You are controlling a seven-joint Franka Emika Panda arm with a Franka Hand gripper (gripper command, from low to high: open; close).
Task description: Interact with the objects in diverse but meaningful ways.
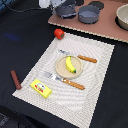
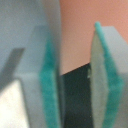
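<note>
- While the plate (image 1: 68,67) sits near the middle of the striped mat (image 1: 95,90), the yellow banana (image 1: 70,64) lies in it, nothing else with it.
- Fork (image 1: 63,80) lies just beside the plate toward the mat's near edge; knife (image 1: 80,57) lies just beside it toward the far edge.
- Yellow block (image 1: 41,88) rests at the mat's near corner on the exterior view's left.
- Red tomato (image 1: 59,33) sits at the mat's far corner, partly off the cloth.
- Brown sausage (image 1: 15,79) lies on the dark desk (image 1: 15,50), its near end touching the mat's left edge.
- Two grey pots, one (image 1: 65,10) and the other (image 1: 89,13), stand on the pink board (image 1: 100,30) at the desk's far edge; their contents cannot be made out.
- Pale bowl (image 1: 123,16) is at the board's right end, cut off by the frame.
- Gripper (image 2: 75,80) shows at the top of the exterior view and in the wrist view: its teal-padded fingers (image 2: 49,80) are spread with a grey pot's wall between them, over the pink board and a dark strip.
- Arm pose cannot be told from the exterior view.
</note>
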